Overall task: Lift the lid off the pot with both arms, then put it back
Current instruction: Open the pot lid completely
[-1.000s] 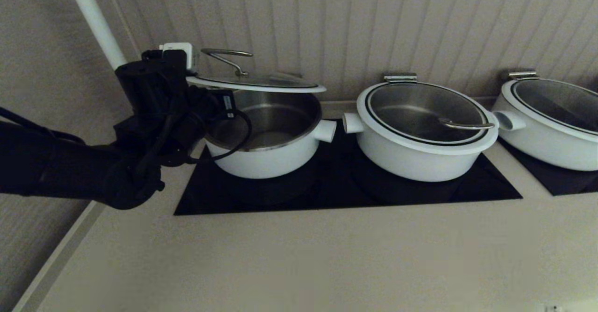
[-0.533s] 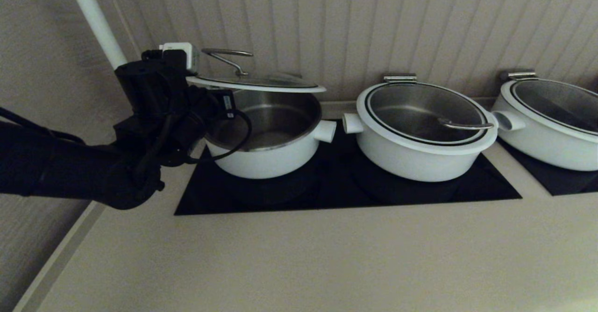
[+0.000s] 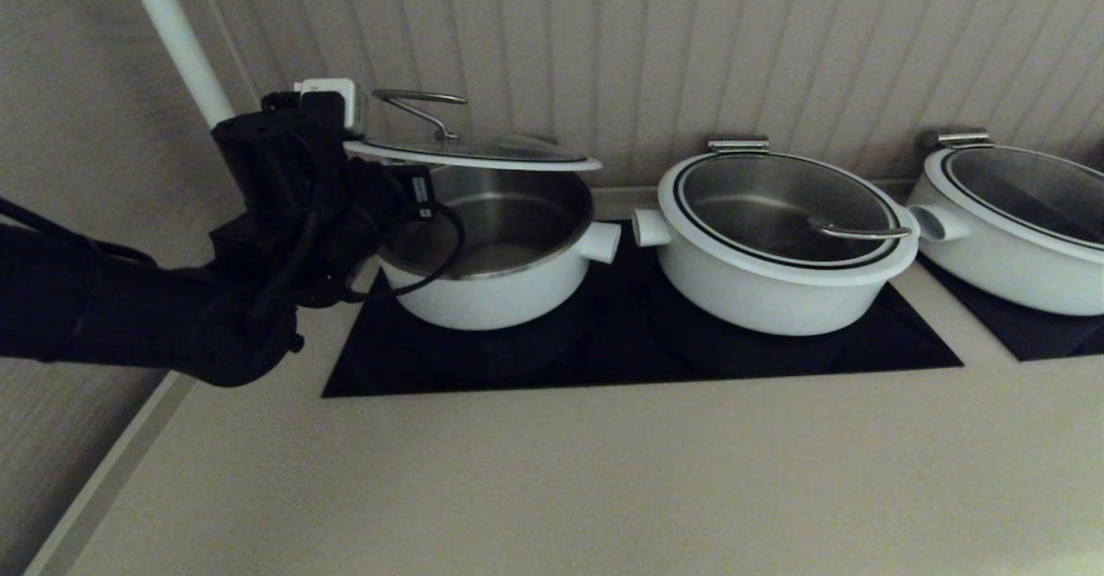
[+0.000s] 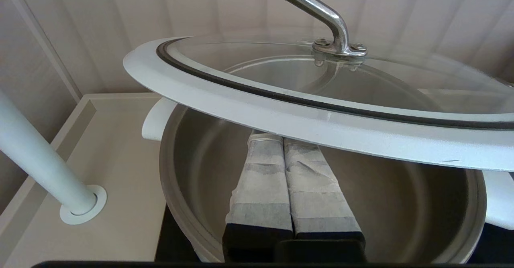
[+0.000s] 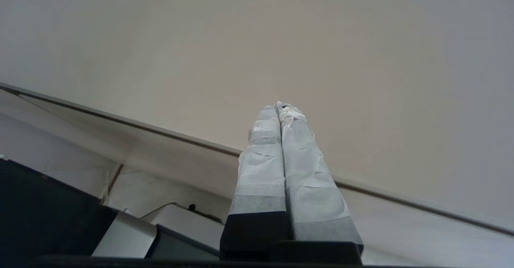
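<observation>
The white pot (image 3: pixel 492 287) stands on the left of the black cooktop, its steel inside open to view (image 4: pixel 192 167). The glass lid (image 3: pixel 473 155) with its white rim (image 4: pixel 321 127) and wire handle (image 3: pixel 423 106) hangs above the pot, slightly tilted. My left gripper (image 3: pixel 375 166) reaches in from the pot's left side. Its taped fingers are shut together with their tips (image 4: pixel 282 137) tucked under the lid's rim, which rests on them. My right gripper (image 5: pixel 280 106) is out of the head view, shut, with nothing in it, pointing at a plain beige surface.
Two wider white pots with lids on (image 3: pixel 780 240) (image 3: pixel 1018 222) stand to the right. The black cooktop (image 3: pixel 638 343) lies under the pots. A white pole (image 3: pixel 177 37) rises at the back left, and a ribbed wall is close behind. Beige counter (image 3: pixel 552 472) spreads in front.
</observation>
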Motion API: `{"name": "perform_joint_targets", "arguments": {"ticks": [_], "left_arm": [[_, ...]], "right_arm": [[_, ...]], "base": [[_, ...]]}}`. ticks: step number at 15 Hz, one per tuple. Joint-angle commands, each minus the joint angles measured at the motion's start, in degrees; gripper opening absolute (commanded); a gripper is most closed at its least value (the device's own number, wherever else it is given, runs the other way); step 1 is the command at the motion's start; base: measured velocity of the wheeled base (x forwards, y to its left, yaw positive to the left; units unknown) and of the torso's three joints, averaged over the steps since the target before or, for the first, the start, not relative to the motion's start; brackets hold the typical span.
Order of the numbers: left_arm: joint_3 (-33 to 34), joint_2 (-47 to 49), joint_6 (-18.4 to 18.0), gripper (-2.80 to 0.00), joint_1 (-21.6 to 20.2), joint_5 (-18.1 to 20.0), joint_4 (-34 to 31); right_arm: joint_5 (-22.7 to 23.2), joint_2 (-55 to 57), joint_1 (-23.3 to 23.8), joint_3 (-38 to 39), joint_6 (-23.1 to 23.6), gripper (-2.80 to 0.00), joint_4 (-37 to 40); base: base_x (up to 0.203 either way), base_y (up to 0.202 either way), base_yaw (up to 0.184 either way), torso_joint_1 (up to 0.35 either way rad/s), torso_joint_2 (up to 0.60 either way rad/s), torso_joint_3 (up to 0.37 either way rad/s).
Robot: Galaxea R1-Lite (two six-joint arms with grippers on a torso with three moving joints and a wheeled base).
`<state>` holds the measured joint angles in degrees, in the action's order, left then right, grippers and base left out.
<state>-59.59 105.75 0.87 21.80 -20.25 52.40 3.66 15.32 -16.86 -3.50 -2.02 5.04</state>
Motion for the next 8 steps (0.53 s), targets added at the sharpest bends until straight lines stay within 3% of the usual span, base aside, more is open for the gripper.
{"name": "perform_joint_targets", "arguments": {"ticks": [1, 2, 3, 5, 8], "left_arm": [[0.0, 0.1, -0.1, -2.80, 0.0, -0.1, 0.3], [0.1, 0.1, 0.0, -2.80, 0.0, -0.1, 0.3], [0.0, 0.2, 0.0, -2.80, 0.0, -0.1, 0.3], [-0.1, 0.4, -0.1, -2.80, 0.0, -0.1, 0.3], [0.0, 0.3, 0.0, -2.80, 0.0, -0.1, 0.3]], "right_arm": [[0.5, 0.3, 0.0, 0.3, 3.4, -2.80, -0.4], [2.1, 0.3, 0.0, 0.3, 8.2, -2.80, -0.6], [3.2, 0.3, 0.0, 0.3, 9.1, -2.80, -0.7], [0.7, 0.3, 0.0, 0.4, 2.1, -2.80, -0.8], [-0.6, 0.3, 0.0, 0.6, -1.1, -2.80, -0.7]], "base": [[0.000, 0.000, 0.000, 0.000, 0.00, 0.000], [0.000, 0.000, 0.000, 0.000, 0.00, 0.000], [0.000, 0.000, 0.000, 0.000, 0.00, 0.000], [0.000, 0.000, 0.000, 0.000, 0.00, 0.000], [0.000, 0.000, 0.000, 0.000, 0.00, 0.000]]}}
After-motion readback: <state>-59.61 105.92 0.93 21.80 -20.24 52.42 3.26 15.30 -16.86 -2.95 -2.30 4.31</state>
